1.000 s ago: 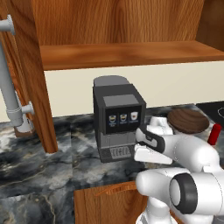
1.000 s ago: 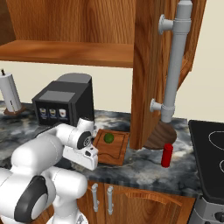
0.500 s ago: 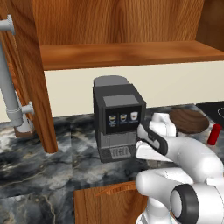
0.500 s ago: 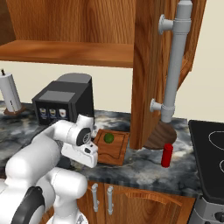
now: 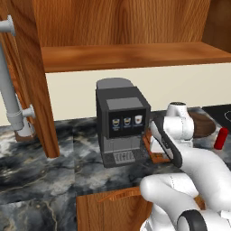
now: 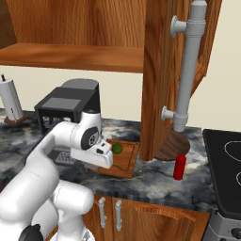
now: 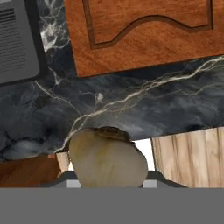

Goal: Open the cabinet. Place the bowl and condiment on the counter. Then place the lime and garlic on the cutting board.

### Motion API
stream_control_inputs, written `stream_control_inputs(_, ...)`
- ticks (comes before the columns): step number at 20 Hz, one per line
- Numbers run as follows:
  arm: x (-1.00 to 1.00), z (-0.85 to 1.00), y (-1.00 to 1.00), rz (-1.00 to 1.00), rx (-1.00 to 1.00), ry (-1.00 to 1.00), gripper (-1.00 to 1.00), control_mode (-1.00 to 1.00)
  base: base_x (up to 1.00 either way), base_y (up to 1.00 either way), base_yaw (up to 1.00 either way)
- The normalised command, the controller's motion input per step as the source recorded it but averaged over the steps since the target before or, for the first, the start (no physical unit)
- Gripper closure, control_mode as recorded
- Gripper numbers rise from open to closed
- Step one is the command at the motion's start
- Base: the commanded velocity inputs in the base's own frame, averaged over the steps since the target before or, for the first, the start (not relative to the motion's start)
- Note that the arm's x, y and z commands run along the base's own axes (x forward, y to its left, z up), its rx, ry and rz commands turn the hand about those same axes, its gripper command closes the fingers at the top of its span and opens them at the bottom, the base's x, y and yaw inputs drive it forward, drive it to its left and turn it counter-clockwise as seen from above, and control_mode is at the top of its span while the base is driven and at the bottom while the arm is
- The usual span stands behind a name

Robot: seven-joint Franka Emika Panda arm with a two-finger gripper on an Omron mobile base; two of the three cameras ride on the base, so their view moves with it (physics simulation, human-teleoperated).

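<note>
Over the last second the arm has swung a little toward the cutting board, and the rest of the scene has stayed put.

Cabinet: open, its door swung out with the grey bar handle facing the room, so that step looks done.

Bench: dark marble with pale veins, carrying a coffee machine, the board and the 2 unloaded items.

Bowl: wide, dark brown, sitting on the bench partly behind the open door. Done, I judge.

Board: reddish-brown with a rim groove, just beside the coffee machine.

Condiment: slim red bottle, upright on the bench, near the bowl. Done as well.

End effector: over the front edge of the bench, still short of the board. In the hand view its fingers are closed around the garlic.

Lime: small green ball resting on the board, so that item looks placed.

Garlic: pale beige lump with a brownish, papery top, held at the bottom of the hand view, with marble bench below it. What is left, as I read it, is setting it down on the board and letting go.
</note>
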Motion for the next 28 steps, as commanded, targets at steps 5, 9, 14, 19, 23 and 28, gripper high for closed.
stream_control_inputs(5, 0.47, 0.05, -0.62, 0.10, -0.03, -0.06, 1.00, -1.00, 0.00, 0.00, 0.00)
stream_control_inputs(9, 0.71, 0.00, -0.30, 0.07, 0.00, 0.00, 1.00, -1.00, 0.00, 0.00, 0.00)
stream_control_inputs(14, 0.66, -0.03, -0.06, 0.05, 0.00, 0.00, 1.00, -1.00, 0.00, 0.00, 0.00)
stream_control_inputs(19, 0.36, -0.26, 0.00, 0.03, 0.00, 0.00, 1.00, -1.00, 0.00, 0.00, 0.00)
stream_control_inputs(23, 0.14, -0.46, 0.00, 0.02, 0.00, 0.00, 1.00, -1.00, 0.00, 0.00, 0.00)
stream_control_inputs(28, 0.24, -0.40, 0.00, 0.02, 0.00, 0.00, 1.00, -1.00, 0.00, 0.00, 0.00)
